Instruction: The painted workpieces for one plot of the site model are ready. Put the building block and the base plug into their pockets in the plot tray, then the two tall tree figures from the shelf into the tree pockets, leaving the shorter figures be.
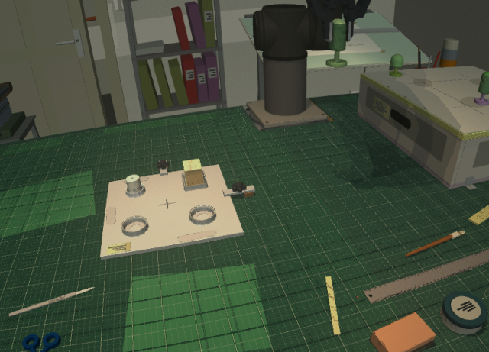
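My gripper (338, 29) is high in the air beside the arm's column, left of the shelf box. It is closed around a tall green tree figure (337, 42), which hangs upright with its round base below the fingers. The plot tray (168, 208) lies on the mat to the left. The building block (193, 174) sits in its square pocket and the base plug (134, 184) in its round pocket. The two ring-shaped tree pockets (134, 225) (202, 214) hold nothing. On the shelf box stand a short green figure (396, 65) and a figure with a purple base (483, 89).
The arm's dark column (285, 64) stands just left of the gripper. The shelf box (430, 115) fills the right. Two clamps (239, 189) (162, 166) sit at the tray's edges. A brush (434, 244), ruler (426, 277), orange block (403, 334) and tape lie front right.
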Action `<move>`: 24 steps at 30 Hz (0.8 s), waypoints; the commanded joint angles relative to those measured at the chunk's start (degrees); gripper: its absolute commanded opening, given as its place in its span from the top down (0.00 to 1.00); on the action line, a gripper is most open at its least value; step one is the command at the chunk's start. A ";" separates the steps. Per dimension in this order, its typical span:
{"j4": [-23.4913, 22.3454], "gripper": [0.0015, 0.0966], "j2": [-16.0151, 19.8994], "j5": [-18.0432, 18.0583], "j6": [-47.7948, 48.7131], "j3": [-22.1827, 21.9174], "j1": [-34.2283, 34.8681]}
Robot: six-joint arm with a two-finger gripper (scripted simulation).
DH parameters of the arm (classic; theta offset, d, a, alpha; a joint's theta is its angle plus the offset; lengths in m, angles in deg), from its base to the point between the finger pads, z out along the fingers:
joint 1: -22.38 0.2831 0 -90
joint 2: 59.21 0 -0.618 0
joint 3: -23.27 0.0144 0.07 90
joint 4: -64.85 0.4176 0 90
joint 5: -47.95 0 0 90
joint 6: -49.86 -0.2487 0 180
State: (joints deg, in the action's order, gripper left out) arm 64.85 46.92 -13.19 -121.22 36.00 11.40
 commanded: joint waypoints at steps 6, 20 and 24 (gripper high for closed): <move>0.02 0.93 0.03 -0.05 0.59 -0.16 -0.48; -0.01 0.93 0.67 -0.38 4.63 -1.15 -4.61; -0.01 0.93 1.40 -0.77 8.06 -2.27 -8.06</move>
State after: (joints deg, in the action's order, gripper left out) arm 64.86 48.35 -13.97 -113.08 33.80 3.34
